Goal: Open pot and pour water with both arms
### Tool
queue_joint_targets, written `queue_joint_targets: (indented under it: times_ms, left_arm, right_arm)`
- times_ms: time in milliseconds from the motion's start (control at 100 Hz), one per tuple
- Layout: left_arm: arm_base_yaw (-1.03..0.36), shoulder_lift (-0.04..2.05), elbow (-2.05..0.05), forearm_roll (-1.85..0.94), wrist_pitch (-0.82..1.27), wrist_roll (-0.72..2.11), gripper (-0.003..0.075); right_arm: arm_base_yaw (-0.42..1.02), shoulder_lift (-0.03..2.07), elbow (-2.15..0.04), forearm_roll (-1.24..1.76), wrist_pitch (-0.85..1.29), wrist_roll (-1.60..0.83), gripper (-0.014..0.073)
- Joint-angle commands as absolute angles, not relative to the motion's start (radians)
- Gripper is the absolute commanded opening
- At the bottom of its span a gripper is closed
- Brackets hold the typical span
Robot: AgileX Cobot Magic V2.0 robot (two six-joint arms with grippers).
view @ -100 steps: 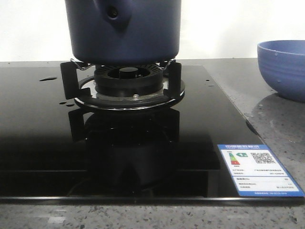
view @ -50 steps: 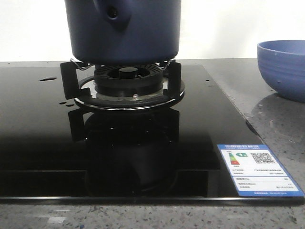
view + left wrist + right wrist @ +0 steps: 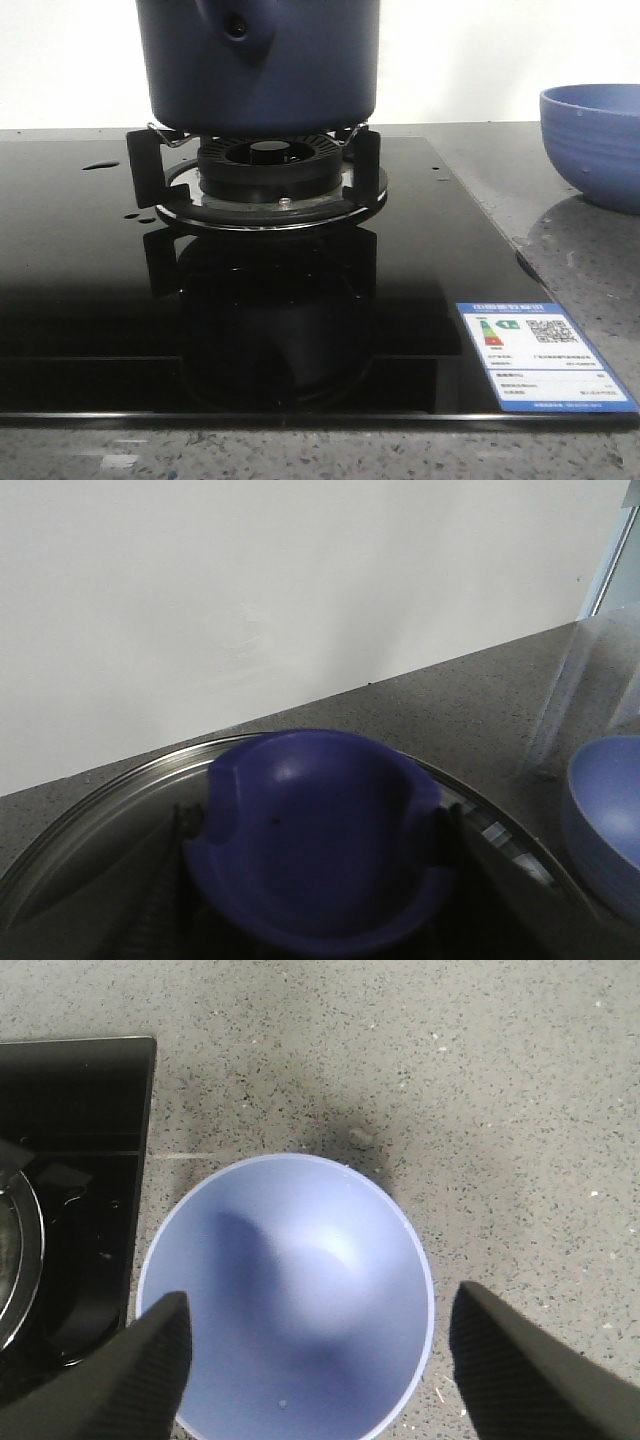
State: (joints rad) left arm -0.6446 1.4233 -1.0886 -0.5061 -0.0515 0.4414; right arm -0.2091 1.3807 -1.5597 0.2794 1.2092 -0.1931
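Observation:
The dark navy pot [image 3: 258, 70] stands on the gas burner [image 3: 262, 165] at the back centre; its handle stub with the round hole faces me. In the left wrist view my left gripper [image 3: 318, 880] is shut on the blue knob [image 3: 320, 830] of the pot's steel-rimmed glass lid [image 3: 100, 790], one finger on each side. My right gripper [image 3: 318, 1340] is open and empty above the light blue bowl [image 3: 290, 1300]. Small water drops [image 3: 100, 165] lie on the black glass cooktop. Neither gripper shows in the front view.
The black glass cooktop [image 3: 80, 300] has a label sticker [image 3: 540, 355] at its front right corner. The light blue bowl [image 3: 595, 140] stands on the grey speckled counter [image 3: 580, 260] to the right of the cooktop. A white wall is behind.

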Motion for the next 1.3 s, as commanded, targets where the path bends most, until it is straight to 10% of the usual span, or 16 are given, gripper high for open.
queue_joint_targets:
  times_ms: [0,220,510,630,800,1290]
  left_arm:
    - [-0.650,1.390,-1.125,-0.511,-0.154,0.442,0.0376]
    - [-0.650,1.387,-1.125,-0.511,-0.147,0.442,0.0571]
    - [-0.599,1.192,-1.126,-0.484,-0.164,0.442,0.0559]
    - [-0.506,1.101,-1.126,-0.484,-0.142,0.442,0.0419]
    - [-0.326,1.032,-1.126,-0.482,0.041,0.442,-0.0021]
    - [-0.232,0.634,-0.588,-0.508,-0.141,0.442,-0.0019]
  right_arm:
    - [-0.215,1.346,-1.592,0.303,1.172,-0.199,0.0489]
    - [-0.215,1.346,-1.592,0.305,1.172,-0.199,0.0489]
    - [-0.215,1.336,-1.592,0.439,1.132,-0.251,0.0475]
    - [-0.211,1.332,-1.592,0.655,1.078,-0.328,0.0344]
    - [-0.145,1.299,-1.532,0.862,0.935,-0.537,-0.0071]
    - [0.328,0.803,-0.676,0.980,0.069,-0.987,-0.0045]
